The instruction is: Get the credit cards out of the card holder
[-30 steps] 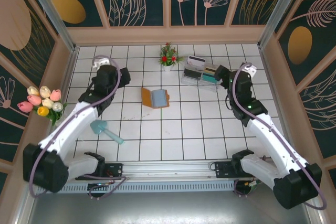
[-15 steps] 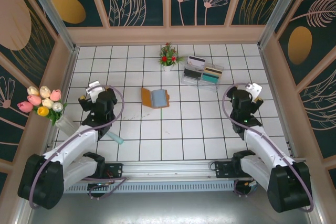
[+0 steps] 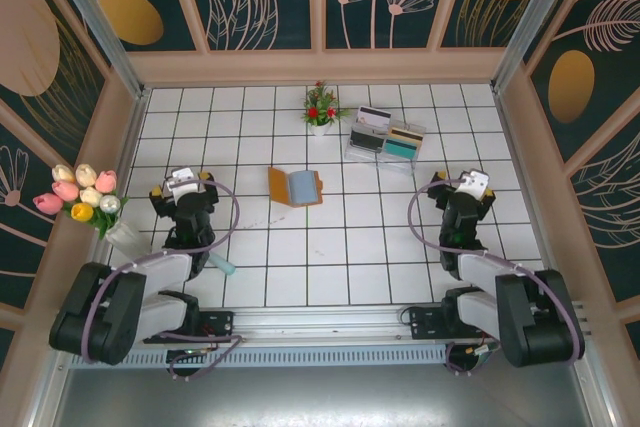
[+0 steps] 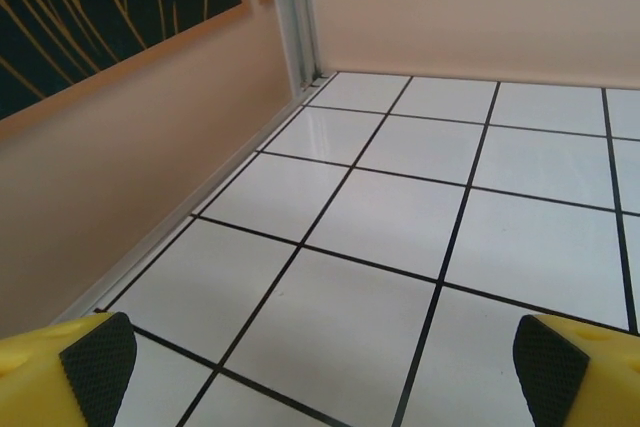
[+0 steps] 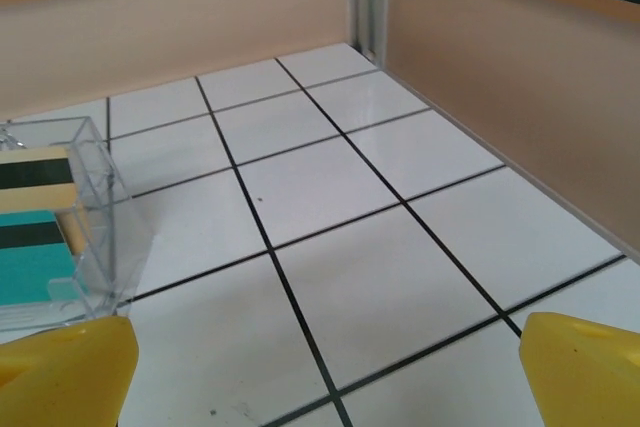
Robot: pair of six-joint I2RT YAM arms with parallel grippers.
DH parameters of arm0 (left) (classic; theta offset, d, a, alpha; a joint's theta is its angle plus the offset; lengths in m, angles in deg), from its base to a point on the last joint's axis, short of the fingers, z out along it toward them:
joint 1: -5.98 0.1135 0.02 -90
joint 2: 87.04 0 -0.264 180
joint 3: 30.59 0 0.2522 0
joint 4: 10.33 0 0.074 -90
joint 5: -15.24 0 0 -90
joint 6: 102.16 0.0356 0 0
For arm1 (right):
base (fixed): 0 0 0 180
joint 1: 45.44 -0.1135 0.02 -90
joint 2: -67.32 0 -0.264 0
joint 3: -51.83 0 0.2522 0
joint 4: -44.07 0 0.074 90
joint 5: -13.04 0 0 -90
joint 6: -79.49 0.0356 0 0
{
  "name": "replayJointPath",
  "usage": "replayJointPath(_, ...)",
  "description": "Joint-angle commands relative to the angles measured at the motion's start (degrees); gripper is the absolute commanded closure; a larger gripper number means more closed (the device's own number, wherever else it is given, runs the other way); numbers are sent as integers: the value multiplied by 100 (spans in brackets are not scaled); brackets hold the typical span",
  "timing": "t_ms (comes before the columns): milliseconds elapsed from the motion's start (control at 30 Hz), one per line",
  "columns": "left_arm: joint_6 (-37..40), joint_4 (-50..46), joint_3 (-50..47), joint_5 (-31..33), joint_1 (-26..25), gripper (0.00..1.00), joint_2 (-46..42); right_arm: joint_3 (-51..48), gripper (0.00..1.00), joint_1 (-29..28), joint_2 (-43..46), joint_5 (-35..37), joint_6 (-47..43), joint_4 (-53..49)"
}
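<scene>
A white tiled table [image 3: 330, 247] has bare tiles open around both grippers. The left gripper [image 4: 320, 367] and right gripper [image 5: 330, 367] gape wide and empty, each near a beige side wall [image 4: 120, 177]. The orange-brown folding leather card holder [image 3: 295, 186] lies open ahead, between them.

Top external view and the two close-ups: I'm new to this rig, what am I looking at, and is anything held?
The top external view looks down on a tiled table from behind two robot arms. The left gripper and right gripper each have two yellow fingers; both stand open and hold nothing. The other two pictures come from cameras on the wrists, looking past those fingers at the tiles. On the table: the orange-brown card holder, lying open; a clear tray with a teal card in it; a small flower pot. Tulips sit by the left wall.
</scene>
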Motion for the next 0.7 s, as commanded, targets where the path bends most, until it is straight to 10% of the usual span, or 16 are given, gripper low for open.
replayJointPath(0,241,1379,-157,-806,237,2,192,-64,1,184,-281,-633,-222,1183)
replayJointPath(667,186,2837,-12,-2662,998,1,1685,295,1,635,-2227,-1960,-469,2812)
